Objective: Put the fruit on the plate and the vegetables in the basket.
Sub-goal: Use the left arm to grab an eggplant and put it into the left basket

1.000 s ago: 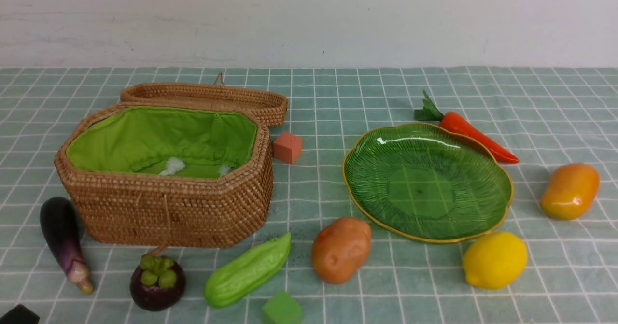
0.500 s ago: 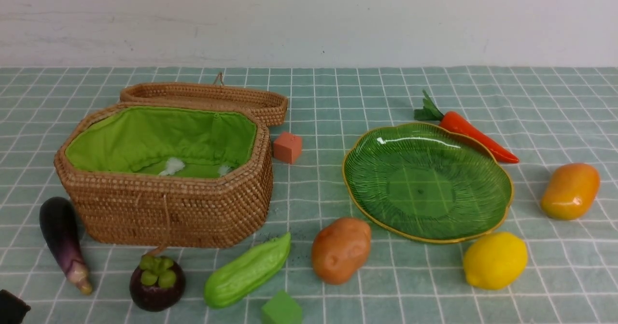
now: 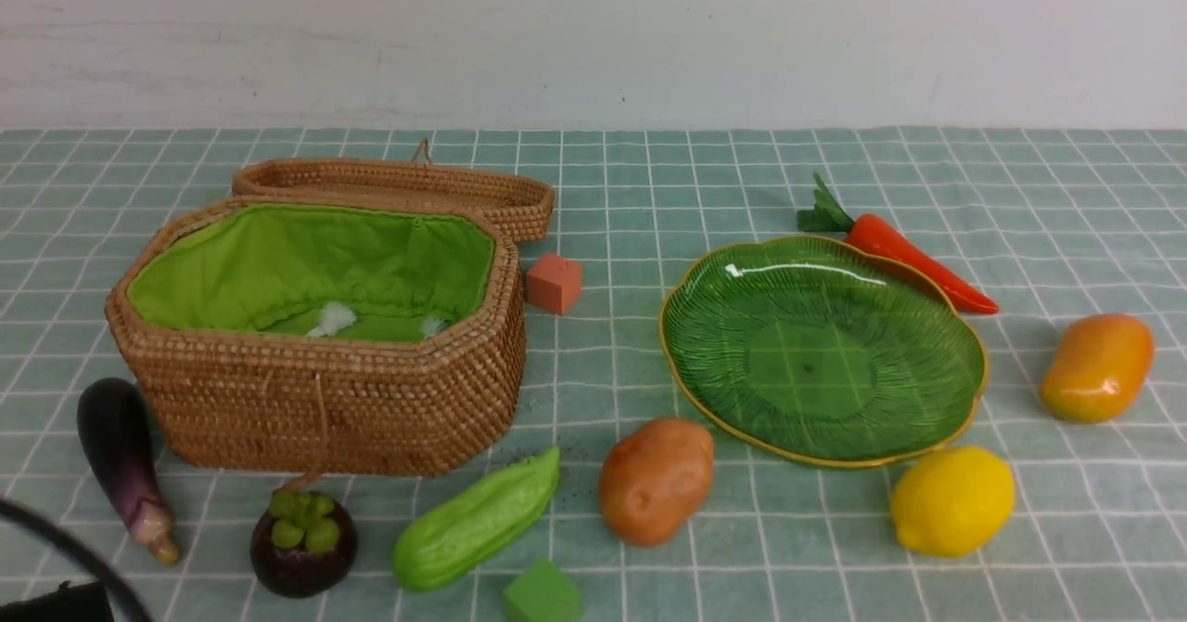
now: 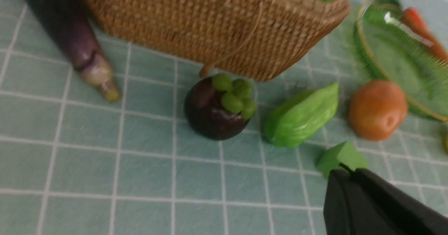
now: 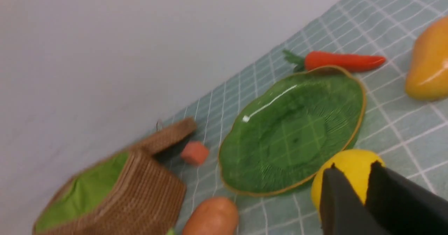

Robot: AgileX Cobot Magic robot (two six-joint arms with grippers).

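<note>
Left: large octagonal tan wicker basket [image 3: 325, 399], bright green cloth lining, lid open behind. Right: wide shallow green ribbed glass plate [image 3: 821, 353], wavy gold rim. Dark-purple eggplant [image 3: 121, 460] beside basket's left end. Round purple mangosteen [image 3: 303, 543], light-green ridged gourd [image 3: 476, 520] and brown-orange potato [image 3: 656, 480] along the front. Yellow lemon [image 3: 952, 501] near plate's front rim. Orange-yellow mango [image 3: 1097, 367] to its right. Orange carrot [image 3: 913, 260] just behind the plate.

A table [image 3: 649, 186] is seen covered by a teal checked cloth. The wicker basket [image 3: 325, 399] is set on the left (lid laid open behind it), the green plate [image 3: 816, 362] on the right. Along the near side are laid the eggplant [image 3: 121, 455], mangosteen [image 3: 302, 548], gourd [image 3: 478, 520], green cube [image 3: 541, 594], potato [image 3: 655, 479] and lemon [image 3: 952, 501]. The mango [image 3: 1097, 367] and carrot [image 3: 913, 260] are placed by the plate, and an orange-pink cube [image 3: 554, 283] just beside the basket.
</note>
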